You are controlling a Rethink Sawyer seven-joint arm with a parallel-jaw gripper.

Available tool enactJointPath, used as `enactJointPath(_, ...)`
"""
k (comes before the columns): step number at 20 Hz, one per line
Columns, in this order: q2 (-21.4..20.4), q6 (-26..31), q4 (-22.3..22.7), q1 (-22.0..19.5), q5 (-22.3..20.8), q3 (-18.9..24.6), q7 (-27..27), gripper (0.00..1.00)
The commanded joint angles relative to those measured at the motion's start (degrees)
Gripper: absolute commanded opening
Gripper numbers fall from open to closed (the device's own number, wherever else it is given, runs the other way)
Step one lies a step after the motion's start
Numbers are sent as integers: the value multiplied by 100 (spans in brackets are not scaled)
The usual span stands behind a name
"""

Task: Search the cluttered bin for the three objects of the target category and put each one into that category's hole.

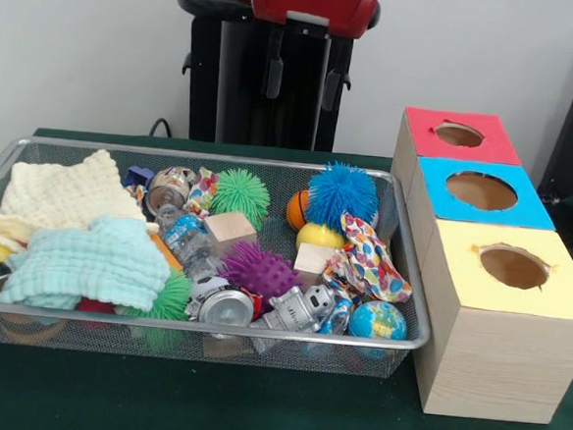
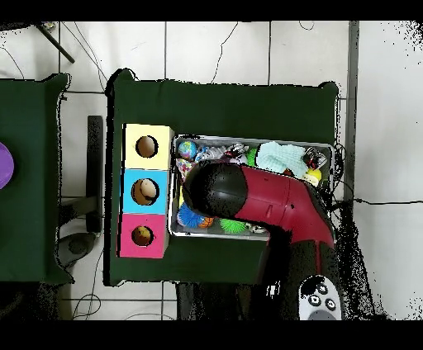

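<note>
The cluttered bin [image 1: 409, 312] is a wire mesh tray on the green table; it also shows in the overhead view [image 2: 334, 162]. It holds a cream cloth [image 1: 62, 194], a mint cloth [image 1: 91, 260], spiky balls in green [image 1: 240, 194], blue [image 1: 342, 193] and purple [image 1: 258, 269], wooden blocks [image 1: 230, 228], a plastic bottle [image 1: 188, 240], a can [image 1: 223, 305] and a globe ball [image 1: 377, 321]. My gripper [image 1: 301, 100] hangs open and empty high above the bin. In the overhead view my red arm [image 2: 264, 202] covers the bin's middle.
Three wooden boxes stand in a row beside the bin, with round holes in a red top [image 1: 459, 136], a blue top [image 1: 482, 191] and a yellow top [image 1: 512, 267]. The black pedestal [image 1: 239, 84] stands behind the bin. A second green table [image 2: 29, 177] lies to one side.
</note>
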Motion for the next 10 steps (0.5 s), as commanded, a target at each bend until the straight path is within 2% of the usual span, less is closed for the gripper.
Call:
enactJointPath(1, 242, 623, -360, 18, -134, 339, 339, 100)
enactJointPath(6, 311, 585, -330, -12, -79, 439, 274, 100)
enactJointPath(10, 377, 462, -338, 52, -214, 368, 287, 100)
